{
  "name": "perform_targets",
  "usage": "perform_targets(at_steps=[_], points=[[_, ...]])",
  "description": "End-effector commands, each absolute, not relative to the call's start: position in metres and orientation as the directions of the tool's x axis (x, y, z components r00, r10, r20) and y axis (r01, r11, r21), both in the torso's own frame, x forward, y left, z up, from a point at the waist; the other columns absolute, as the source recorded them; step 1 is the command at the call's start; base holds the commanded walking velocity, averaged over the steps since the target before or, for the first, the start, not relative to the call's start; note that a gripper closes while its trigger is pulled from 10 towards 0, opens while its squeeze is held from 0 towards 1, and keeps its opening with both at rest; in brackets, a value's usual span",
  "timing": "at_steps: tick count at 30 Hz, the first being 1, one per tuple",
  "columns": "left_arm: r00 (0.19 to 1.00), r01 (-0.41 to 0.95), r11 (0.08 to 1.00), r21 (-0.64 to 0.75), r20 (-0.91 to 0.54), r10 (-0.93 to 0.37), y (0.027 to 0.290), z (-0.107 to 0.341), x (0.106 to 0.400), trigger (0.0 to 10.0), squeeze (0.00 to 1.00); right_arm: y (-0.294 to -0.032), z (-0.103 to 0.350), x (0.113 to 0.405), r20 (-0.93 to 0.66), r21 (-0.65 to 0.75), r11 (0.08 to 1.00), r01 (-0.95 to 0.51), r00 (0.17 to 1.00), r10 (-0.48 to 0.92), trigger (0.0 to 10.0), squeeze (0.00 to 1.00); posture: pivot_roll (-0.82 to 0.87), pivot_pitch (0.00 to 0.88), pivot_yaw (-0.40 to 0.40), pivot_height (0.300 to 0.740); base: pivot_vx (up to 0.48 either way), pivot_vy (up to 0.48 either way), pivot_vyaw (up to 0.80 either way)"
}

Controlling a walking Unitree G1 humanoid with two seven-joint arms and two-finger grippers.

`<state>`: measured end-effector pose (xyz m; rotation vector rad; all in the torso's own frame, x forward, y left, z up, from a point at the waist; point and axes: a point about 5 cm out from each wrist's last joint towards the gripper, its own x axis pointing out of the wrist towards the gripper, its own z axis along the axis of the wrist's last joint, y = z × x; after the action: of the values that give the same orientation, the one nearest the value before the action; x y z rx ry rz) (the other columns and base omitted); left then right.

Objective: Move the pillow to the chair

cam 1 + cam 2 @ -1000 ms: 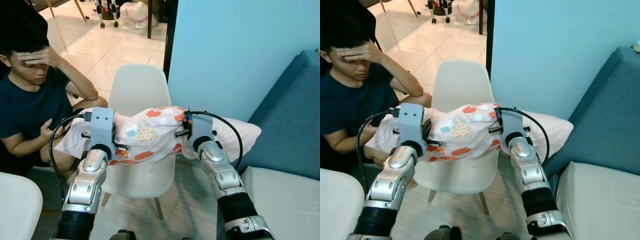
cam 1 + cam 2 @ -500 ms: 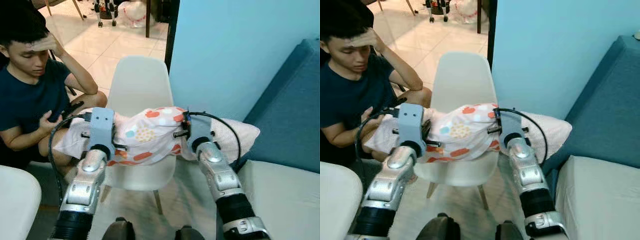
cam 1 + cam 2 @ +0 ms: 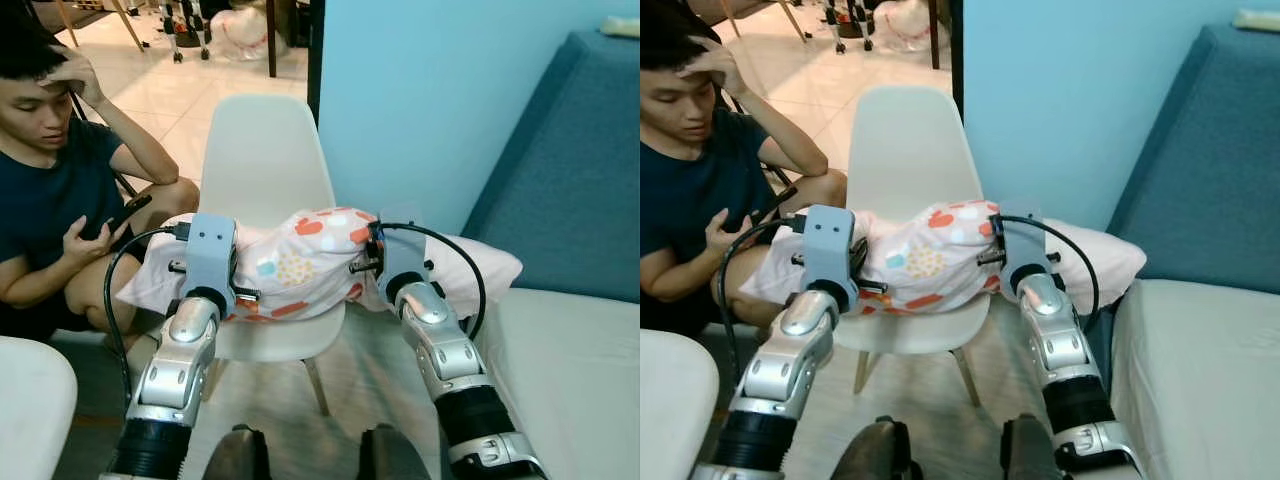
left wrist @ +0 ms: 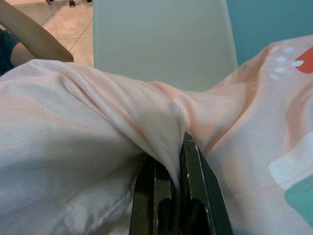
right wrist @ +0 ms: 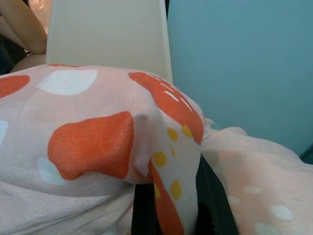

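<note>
Two grippers (image 4: 168, 161) (image 5: 178, 196) gripping pillow (image 3: 300, 262) above chair (image 3: 262, 150)

Camera: has shifted; the robot's two dark feet (image 3: 310, 455) now show at the bottom edge of the eye views.
White plastic chair (image 3: 262, 160): sits higher in the eye views than a second ago, with less of its seat showing under the pillow.
Pink patterned pillow (image 3: 300, 265): now hangs just over the chair's seat.
Seated person in a dark shirt (image 3: 45, 190): now looks down at a dark phone (image 3: 118, 214) held in one hand.
</note>
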<state>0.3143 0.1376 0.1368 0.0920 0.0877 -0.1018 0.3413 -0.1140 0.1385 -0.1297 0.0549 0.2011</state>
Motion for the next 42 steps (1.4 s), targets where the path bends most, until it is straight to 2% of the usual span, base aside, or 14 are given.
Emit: perform_targets(at_steps=[1, 22, 27, 32, 34, 35, 38, 42], points=[[0.987, 0.146, 0.984, 0.102, -0.083, -0.138, 0.131, 0.138, 0.315, 10.0, 0.00, -0.103, 0.154, 0.342, 0.015, -0.121, 0.965, -0.232, 0.972, 0.235, 10.0, 0.00, 0.02, 0.103, 0.007, 0.636, 0.000, 0.000, 0.00], [0.994, 0.092, 0.987, 0.134, -0.068, -0.083, 0.142, 0.141, 0.322, 10.0, 0.00, -0.092, 0.168, 0.355, 0.047, -0.106, 0.954, -0.281, 0.957, 0.287, 10.0, 0.00, 0.01, 0.139, -0.025, 0.616, 0.000, 0.000, 0.00], [0.996, 0.085, 0.974, 0.209, -0.027, -0.081, 0.149, 0.152, 0.340, 10.0, 0.00, -0.086, 0.183, 0.369, 0.076, -0.152, 0.939, -0.307, 0.944, 0.321, 10.0, 0.00, 0.01, 0.159, -0.030, 0.616, 0.000, 0.000, 0.00], [0.992, 0.113, 0.962, 0.248, 0.028, -0.123, 0.153, 0.176, 0.357, 10.0, 0.00, -0.086, 0.207, 0.380, 0.130, -0.144, 0.939, -0.311, 0.935, 0.330, 10.0, 0.00, 0.01, 0.169, -0.035, 0.607, 0.000, 0.000, 0.00], [0.982, 0.113, 0.943, 0.313, 0.107, -0.153, 0.158, 0.207, 0.371, 10.0, 0.00, -0.084, 0.232, 0.385, 0.202, -0.147, 0.935, -0.321, 0.916, 0.346, 10.0, 0.00, 0.01, 0.172, -0.034, 0.602, 0.000, 0.000, 0.00], [0.982, 0.113, 0.943, 0.313, 0.107, -0.153, 0.158, 0.207, 0.371, 10.0, 0.00, -0.084, 0.232, 0.385, 0.202, -0.147, 0.935, -0.321, 0.916, 0.346, 10.0, 0.00, 0.01, 0.172, -0.034, 0.602, 0.000, 0.000, 0.00], [0.968, 0.074, 0.921, 0.381, 0.195, -0.158, 0.164, 0.241, 0.384, 10.0, 0.00, -0.081, 0.253, 0.390, 0.267, -0.166, 0.932, -0.321, 0.896, 0.356, 10.0, 0.00, 0.01, 0.178, -0.042, 0.602, 0.000, 0.000, 0.00], [0.958, 0.031, 0.896, 0.442, 0.242, -0.153, 0.171, 0.263, 0.395, 10.0, 0.00, -0.078, 0.271, 0.395, 0.311, -0.178, 0.932, -0.316, 0.881, 0.358, 10.0, 0.00, 0.01, 0.178, -0.047, 0.602, 0.000, 0.000, 0.00]])
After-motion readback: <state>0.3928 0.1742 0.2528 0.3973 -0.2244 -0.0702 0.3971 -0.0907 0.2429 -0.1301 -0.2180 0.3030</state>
